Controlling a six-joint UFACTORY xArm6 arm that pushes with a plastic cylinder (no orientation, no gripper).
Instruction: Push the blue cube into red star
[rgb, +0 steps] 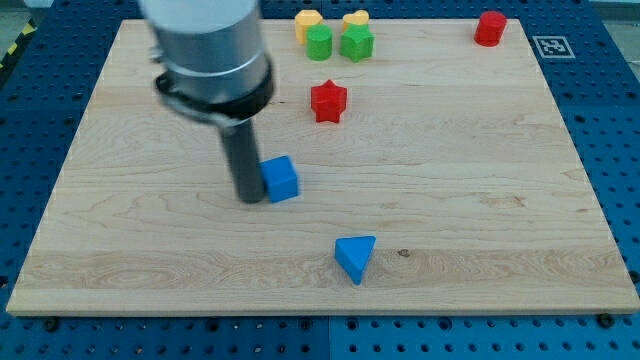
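The blue cube (282, 178) lies on the wooden board (480, 200) a little left of centre. My tip (250, 198) rests right at the cube's left side, touching or nearly touching it. The red star (328, 101) lies up and to the right of the cube, with bare board between them. The rod's grey housing (208, 50) fills the view's upper left.
A blue triangular block (355, 257) lies toward the view's bottom, below the cube and to its right. At the view's top stand a yellow block (308, 20), a yellow heart (355, 18), a green cylinder (319, 42) and a green star (357, 43). A red block (490, 27) sits top right.
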